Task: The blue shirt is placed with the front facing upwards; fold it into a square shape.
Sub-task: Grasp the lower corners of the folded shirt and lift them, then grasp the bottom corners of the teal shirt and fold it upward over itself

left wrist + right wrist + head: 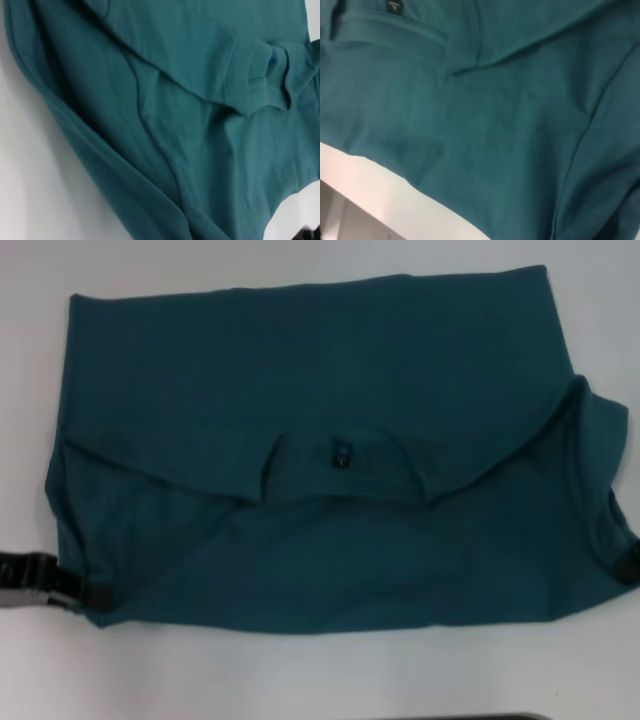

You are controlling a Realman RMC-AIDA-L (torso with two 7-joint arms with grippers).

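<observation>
We saw only a sliver of the right hand (630, 565) at the picture's edge; the blue shirt (330, 440) covered the left hand's (88, 595) fingertips.

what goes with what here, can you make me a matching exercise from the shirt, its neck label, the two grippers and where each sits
Things:
1. blue shirt
2. neck label
3. left gripper
4. right gripper

Places:
A. at the shirt's near right corner
B. spread over the white table
C. at the shirt's near left corner
D. middle of the shirt, at the collar

Pairs: 1-B, 2-D, 3-C, 4-A
</observation>
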